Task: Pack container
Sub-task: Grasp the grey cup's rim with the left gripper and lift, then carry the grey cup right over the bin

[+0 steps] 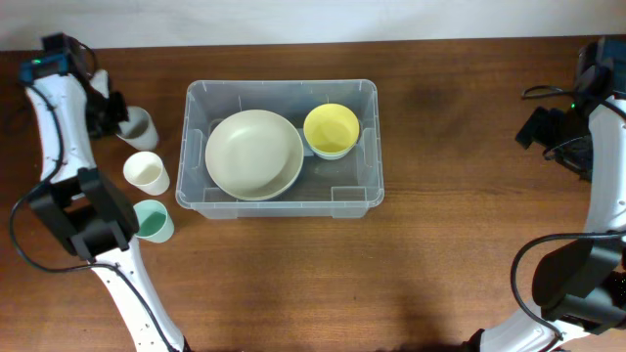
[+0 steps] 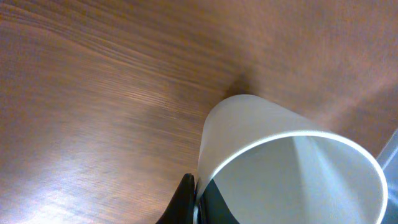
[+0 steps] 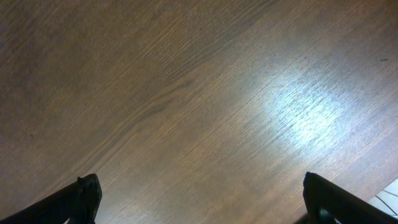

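Left arm [image 1: 56, 108] and right arm [image 1: 608, 186] were built of slim white tubular links joined by blocky black joint housings [image 1: 83, 210]. Thin black cables [image 1: 13, 227] looped beside each, and a small green light [image 1: 37, 65] glowed on the left arm's far black housing. Right gripper [image 3: 202, 205] carried two matte black fingers [image 3: 84, 198] with blunt, angular tips; left gripper [image 2: 200, 210] showed two glossy black fingers [image 2: 185, 202], narrow and tapered.

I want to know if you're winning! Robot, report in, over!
Left tool shut on grey cup rim. Right tool open over bare table. Container holds plate and yellow bowl. Nothing over the container.
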You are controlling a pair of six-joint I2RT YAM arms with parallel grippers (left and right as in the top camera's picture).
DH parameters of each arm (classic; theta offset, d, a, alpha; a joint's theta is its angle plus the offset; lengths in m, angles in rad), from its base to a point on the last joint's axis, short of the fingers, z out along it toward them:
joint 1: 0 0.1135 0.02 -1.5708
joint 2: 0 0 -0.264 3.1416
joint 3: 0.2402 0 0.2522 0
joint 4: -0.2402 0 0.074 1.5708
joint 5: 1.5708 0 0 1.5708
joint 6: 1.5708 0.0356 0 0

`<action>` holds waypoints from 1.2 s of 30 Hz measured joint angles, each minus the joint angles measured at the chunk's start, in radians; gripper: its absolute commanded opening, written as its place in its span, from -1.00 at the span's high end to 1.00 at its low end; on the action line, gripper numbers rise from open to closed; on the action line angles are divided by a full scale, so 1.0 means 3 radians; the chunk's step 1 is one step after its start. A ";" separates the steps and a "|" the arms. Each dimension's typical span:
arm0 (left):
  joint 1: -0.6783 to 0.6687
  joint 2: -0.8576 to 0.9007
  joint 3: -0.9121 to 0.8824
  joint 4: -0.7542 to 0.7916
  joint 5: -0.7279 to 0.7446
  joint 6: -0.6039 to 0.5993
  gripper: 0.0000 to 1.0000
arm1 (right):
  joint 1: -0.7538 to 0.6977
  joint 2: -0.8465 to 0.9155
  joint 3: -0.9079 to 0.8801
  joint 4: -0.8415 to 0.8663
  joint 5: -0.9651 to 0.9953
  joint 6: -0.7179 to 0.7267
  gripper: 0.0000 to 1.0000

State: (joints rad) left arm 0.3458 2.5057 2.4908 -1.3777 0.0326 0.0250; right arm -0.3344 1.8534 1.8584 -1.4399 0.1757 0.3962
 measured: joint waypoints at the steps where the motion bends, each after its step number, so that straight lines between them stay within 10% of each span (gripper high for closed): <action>1: 0.0032 0.0006 0.0139 -0.0039 0.0000 -0.0025 0.99 | 0.0000 0.0000 0.0000 0.0000 0.0000 0.0000 -0.98; 14: -0.0140 -0.0350 0.2122 -0.0679 0.1264 0.0202 0.98 | 0.0000 0.0000 0.0000 0.0000 0.0000 0.0000 -0.98; 36: -0.2578 -0.0468 0.0432 -0.0500 0.0820 0.0554 0.98 | 0.0000 0.0000 0.0000 0.0000 0.0000 -0.0001 -0.98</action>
State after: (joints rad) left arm -0.4274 2.3653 2.6205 -1.5276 0.2787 0.1913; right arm -0.3344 1.8534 1.8584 -1.4399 0.1757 0.3958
